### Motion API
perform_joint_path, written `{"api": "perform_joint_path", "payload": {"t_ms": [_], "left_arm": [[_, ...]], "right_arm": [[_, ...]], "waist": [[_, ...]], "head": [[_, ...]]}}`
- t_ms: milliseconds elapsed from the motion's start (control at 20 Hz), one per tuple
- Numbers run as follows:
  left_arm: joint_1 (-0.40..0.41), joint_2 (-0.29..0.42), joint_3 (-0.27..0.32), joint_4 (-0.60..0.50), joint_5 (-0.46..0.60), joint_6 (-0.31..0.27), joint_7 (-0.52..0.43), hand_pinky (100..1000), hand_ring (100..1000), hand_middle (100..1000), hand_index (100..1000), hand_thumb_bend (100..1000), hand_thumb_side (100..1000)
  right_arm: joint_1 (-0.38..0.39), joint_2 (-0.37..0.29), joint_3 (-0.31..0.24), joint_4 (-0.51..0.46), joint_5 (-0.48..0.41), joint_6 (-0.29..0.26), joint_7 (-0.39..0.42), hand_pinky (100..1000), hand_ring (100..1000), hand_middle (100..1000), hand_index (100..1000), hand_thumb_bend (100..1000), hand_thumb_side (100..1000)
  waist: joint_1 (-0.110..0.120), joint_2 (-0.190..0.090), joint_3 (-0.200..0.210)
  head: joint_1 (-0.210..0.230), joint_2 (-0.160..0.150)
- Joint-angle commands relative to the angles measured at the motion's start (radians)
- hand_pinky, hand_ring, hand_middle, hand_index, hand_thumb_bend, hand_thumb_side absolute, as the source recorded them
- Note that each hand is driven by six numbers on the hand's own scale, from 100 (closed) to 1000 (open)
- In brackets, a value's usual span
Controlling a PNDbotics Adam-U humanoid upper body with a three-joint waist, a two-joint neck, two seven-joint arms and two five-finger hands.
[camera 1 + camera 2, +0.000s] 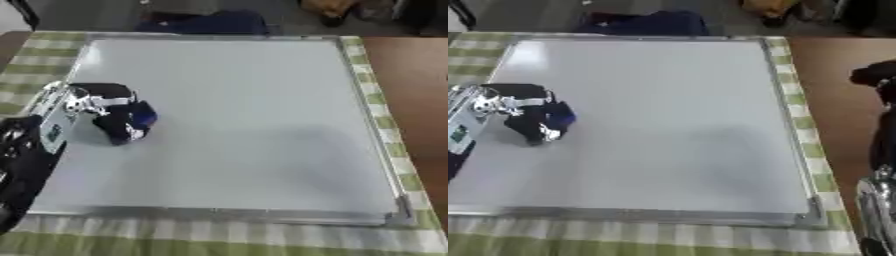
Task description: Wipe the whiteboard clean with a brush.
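**Left hand on brush at left edge of whiteboard**

Seen from above: large whiteboard [236,115] with silver frame, filling most of the frame, lying on a green-and-white checked cloth [219,240]. Board surface pale grey, with no clear marks visible anywhere.

At centre left of the frame, just inside the board's left edge: left hand [109,107], black with silver joints, fingers curled down around a small dark blue object, apparently the brush [140,117]. Only a blue patch visible between and below the fingers; exact shape and long axis hidden by the hand. Brush seemingly pressed onto or just above the board; actual contact impossible to tell. Forearm entering from the lower left corner, lying along the board's left frame.

Right hand [877,75] visible only in the right eye view, at the right edge, well apart from the board, over bare brown table [411,100]. Dark rounded shape only; fingers apart or together impossible to tell.

Key relation for the coming move: brush already inside the left hand, with nearly the whole unwiped span of board stretching away to the right and toward the upper part of the frame. Likely next stroke therefore a sweep rightward across the surface. Left arm clearly the nearer and working one.
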Motion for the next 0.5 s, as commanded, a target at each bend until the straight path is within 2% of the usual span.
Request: {"api": "perform_joint_path", "payload": {"t_ms": [50,500], "left_arm": [[-0.009,-0.013,-0.024,-0.032,0.026,-0.003,-0.027,322,449,221,100,100,560],[-0.009,-0.04,-0.086,-0.113,0.091,-0.007,-0.098,319,447,221,100,100,576]], "right_arm": [[-0.009,-0.008,-0.002,-0.02,0.005,0.001,0.0,585,557,406,536,100,907],[-0.013,-0.008,-0.001,-0.02,0.003,0.003,0.0,586,557,406,536,100,909]], "waist": [[0.0,-0.014,-0.002],[0.001,-0.011,-0.006]], "head": [[0.004,-0.011],[0.01,-0.009]]}}
